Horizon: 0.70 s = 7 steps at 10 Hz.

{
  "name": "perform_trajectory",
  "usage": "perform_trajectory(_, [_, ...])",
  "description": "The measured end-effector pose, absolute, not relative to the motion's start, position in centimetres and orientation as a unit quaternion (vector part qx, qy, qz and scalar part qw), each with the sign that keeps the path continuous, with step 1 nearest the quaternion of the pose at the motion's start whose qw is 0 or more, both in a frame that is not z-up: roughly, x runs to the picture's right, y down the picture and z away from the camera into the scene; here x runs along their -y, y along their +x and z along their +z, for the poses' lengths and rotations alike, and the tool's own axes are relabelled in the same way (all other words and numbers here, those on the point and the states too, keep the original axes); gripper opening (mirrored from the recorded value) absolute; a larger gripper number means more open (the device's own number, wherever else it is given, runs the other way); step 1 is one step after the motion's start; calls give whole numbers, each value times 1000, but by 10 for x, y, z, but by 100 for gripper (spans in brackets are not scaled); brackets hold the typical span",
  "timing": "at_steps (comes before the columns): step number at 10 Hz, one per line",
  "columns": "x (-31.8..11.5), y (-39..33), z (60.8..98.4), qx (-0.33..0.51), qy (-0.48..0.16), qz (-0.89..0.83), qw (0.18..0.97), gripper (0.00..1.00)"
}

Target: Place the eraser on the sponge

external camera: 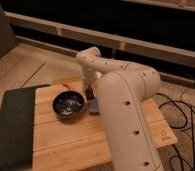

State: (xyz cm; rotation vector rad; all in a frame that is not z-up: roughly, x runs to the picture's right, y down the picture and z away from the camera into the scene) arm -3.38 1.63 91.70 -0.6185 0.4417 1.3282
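Note:
The light-blue sponge (93, 107) lies on the wooden table (66, 145), just right of the black bowl (68, 104). My gripper (89, 93) hangs at the end of the white arm (123, 100), pointing down directly above the sponge's far end and close to it. Its tip is dark, and I cannot make out the eraser as separate from it. The arm's thick link hides the table to the right of the sponge.
A dark mat (11, 125) lies to the table's left. A small orange item (66, 86) lies behind the bowl. Cables (183, 112) trail on the floor to the right. A rail and a dark wall run along the back.

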Motion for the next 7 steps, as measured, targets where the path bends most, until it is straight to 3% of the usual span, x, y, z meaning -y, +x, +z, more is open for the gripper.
perform_trajectory(2, [-30, -24, 913, -208, -281, 615, 706, 1])
perform_trajectory(3, [-38, -21, 913, -213, -283, 619, 701, 8])
perform_trajectory(6, [-55, -22, 914, -223, -292, 619, 694, 37])
perform_trajectory(7, [-62, -25, 916, -228, -296, 617, 693, 51])
